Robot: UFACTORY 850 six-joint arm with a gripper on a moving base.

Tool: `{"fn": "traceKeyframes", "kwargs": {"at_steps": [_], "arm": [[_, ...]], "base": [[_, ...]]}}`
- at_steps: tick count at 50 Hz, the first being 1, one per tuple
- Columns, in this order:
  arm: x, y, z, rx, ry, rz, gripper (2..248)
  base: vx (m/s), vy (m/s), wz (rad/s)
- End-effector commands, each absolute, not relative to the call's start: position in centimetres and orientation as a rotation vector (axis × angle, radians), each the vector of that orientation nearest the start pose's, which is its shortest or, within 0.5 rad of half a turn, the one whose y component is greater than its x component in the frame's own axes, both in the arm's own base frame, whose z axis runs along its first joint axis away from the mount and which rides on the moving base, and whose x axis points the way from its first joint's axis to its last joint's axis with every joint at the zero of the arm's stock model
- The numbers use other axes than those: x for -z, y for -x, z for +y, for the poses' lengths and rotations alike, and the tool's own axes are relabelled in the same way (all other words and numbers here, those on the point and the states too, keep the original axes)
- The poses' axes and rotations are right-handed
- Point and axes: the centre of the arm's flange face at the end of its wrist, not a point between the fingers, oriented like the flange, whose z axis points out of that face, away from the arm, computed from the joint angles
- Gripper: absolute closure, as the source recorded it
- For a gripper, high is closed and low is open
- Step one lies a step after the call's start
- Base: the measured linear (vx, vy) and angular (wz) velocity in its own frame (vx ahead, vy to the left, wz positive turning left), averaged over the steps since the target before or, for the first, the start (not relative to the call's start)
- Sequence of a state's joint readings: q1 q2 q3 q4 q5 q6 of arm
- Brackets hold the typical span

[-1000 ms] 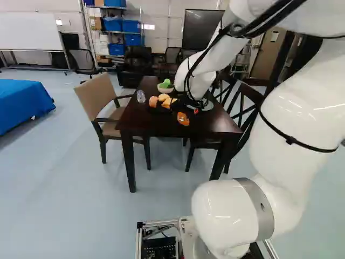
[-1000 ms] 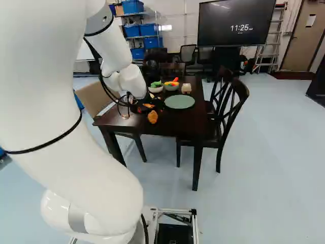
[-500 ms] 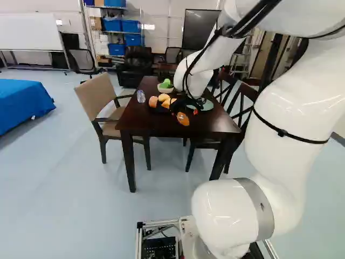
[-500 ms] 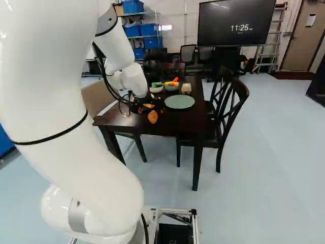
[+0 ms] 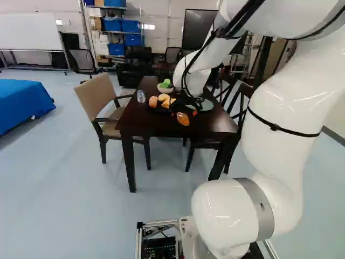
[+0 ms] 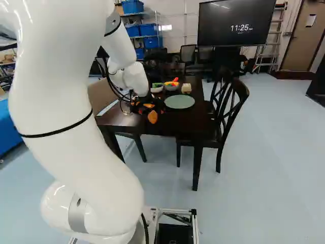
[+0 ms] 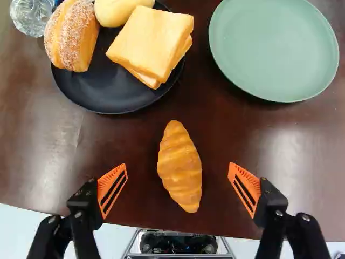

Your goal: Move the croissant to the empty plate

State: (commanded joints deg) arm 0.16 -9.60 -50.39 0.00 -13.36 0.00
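One tabletop [image 7: 81,145] carries one croissant [image 7: 179,167], two plates (one green [image 7: 274,51], one black [image 7: 116,101]), one sugared bun [image 7: 70,38], one plain roll [image 7: 114,12], a stack of what look like two bread slices [image 7: 151,43], one clear glass [image 7: 32,15], two bowls [image 6: 171,88] of colourful items and one small pale object [image 6: 186,88]. There is one end effector [image 6: 148,108] with two fingers. Around the tabletop stand one beige armchair [image 5: 94,96] and two dark wooden chairs [image 6: 219,155].

left base: behind-left of white jointed arm [image 5: 280,108], looks ahead, slightly down, far | right base: behind-right, likewise | wrist: close above, looks steeply down | both base views share dark-brown wooden table [image 6: 188,122]; wrist, its near part
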Motion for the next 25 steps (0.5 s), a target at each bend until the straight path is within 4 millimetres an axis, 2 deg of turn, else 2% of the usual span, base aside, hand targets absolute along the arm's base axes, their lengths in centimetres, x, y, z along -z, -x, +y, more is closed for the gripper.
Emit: {"fn": "traceKeyframes", "kwargs": {"at_steps": [25], "arm": [[-44.1, -51.6, 0.4, 0.652, 3.071, -0.013, 3]], "base": [[0.0, 0.0, 0.0]]}}
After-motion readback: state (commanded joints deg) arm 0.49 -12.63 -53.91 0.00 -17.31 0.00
